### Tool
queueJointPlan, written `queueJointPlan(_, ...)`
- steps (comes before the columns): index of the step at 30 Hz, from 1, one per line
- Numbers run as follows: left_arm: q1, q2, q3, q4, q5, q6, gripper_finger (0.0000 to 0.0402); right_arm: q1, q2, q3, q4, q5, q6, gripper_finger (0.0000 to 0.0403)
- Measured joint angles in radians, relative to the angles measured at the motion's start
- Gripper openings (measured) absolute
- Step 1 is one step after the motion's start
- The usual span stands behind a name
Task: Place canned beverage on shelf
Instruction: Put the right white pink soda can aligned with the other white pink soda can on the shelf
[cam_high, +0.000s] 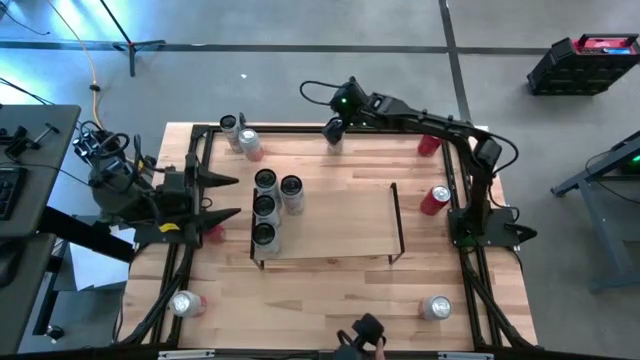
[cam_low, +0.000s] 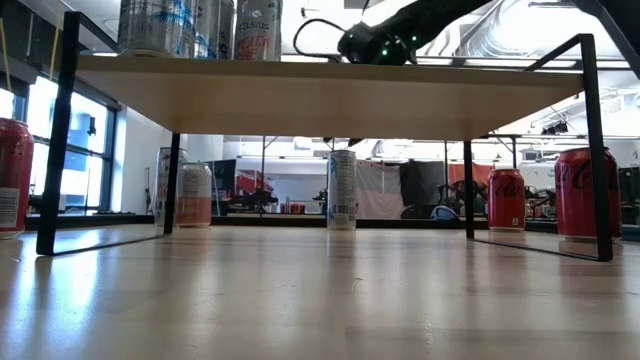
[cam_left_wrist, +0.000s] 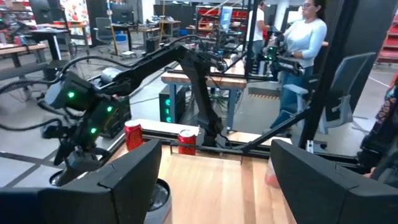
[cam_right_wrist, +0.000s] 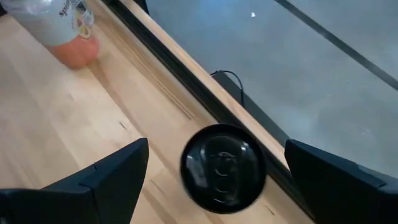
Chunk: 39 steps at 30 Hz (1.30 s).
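Both arms are dark, almost black, made of long thin parts joined by round joints. The right arm (cam_high: 440, 130) has small green lights near its wrist and a black cable looping out from it. The left arm (cam_high: 150, 205) has black cables bunched behind it and a bit of yellow near its base. The fingers (cam_right_wrist: 106, 177) are flat, black and wedge-shaped with pointed ends
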Motion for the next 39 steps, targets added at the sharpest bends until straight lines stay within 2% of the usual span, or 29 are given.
queueJointPlan(2, -0.003, 0.004, 0.000, 0.001, 0.000, 0.000, 0.0291, 0.001, 0.016, 0.000, 0.004, 0.012, 0.004, 0.0362)
queueJointPlan(7, -0.003, 0.011, 0.000, 0.001, 0.041, -0.008, 0.0291, 0.004, 0.038, 0.000, 0.009, 0.137, 0.049, 0.0362)
queueJointPlan(15, -0.003, 0.025, 0.000, 0.000, 0.063, -0.002, 0.0291, 0.002, 0.088, 0.000, 0.032, 0.079, 0.089, 0.0362)
queueJointPlan(21, -0.003, 0.031, 0.000, -0.006, 0.071, 0.001, 0.0291, 0.004, 0.108, 0.000, 0.033, 0.093, 0.197, 0.0356)
queueJointPlan(25, -0.003, 0.031, 0.000, -0.016, 0.071, 0.001, 0.0291, 0.004, 0.108, 0.000, 0.029, 0.120, 0.232, 0.0334)
queueJointPlan(34, -0.003, 0.023, 0.000, -0.015, 0.071, 0.001, 0.0291, 0.009, 0.110, 0.000, 0.032, 0.119, 0.225, 0.0252)
queueJointPlan(39, -0.003, -0.004, 0.000, 0.009, 0.071, 0.001, 0.0291, 0.033, 0.091, -0.002, 0.015, 0.121, 0.161, 0.0244)
